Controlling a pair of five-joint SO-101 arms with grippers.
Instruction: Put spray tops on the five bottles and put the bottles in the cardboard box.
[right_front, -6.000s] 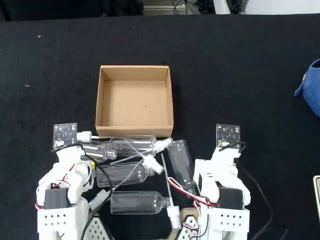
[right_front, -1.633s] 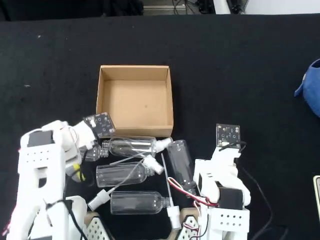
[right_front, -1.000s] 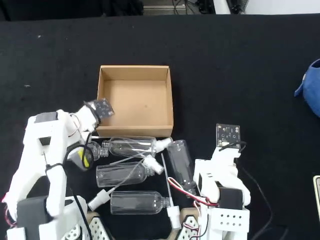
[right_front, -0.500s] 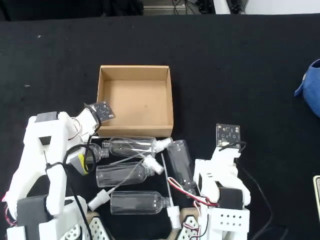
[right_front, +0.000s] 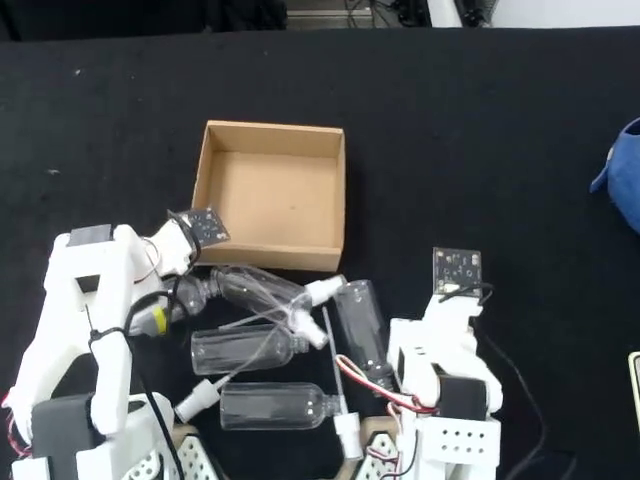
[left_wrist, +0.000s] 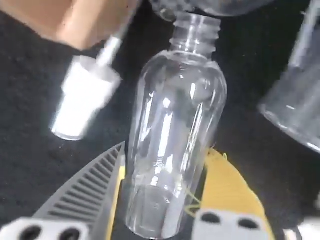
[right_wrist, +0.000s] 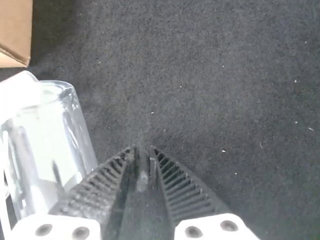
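Note:
My left gripper is shut on a clear uncapped bottle, its neck pointing away from the wrist. In the high view this gripper hangs just in front of the cardboard box, at the box's near-left corner. A second bottle lies tilted against the held one. Two more bottles lie nearer the arm bases, and another lies beside the right arm. My right gripper is shut and empty, low over the black cloth, next to that bottle.
White spray tops lie loose among the bottles, one right by the held bottle. A blue object sits at the table's right edge. Black cloth lies bare beyond and right of the box.
The box has been pushed away and turned slightly. The bottle next to it now lies tilted. The left gripper has shifted a little with its bottle; the right arm has not moved.

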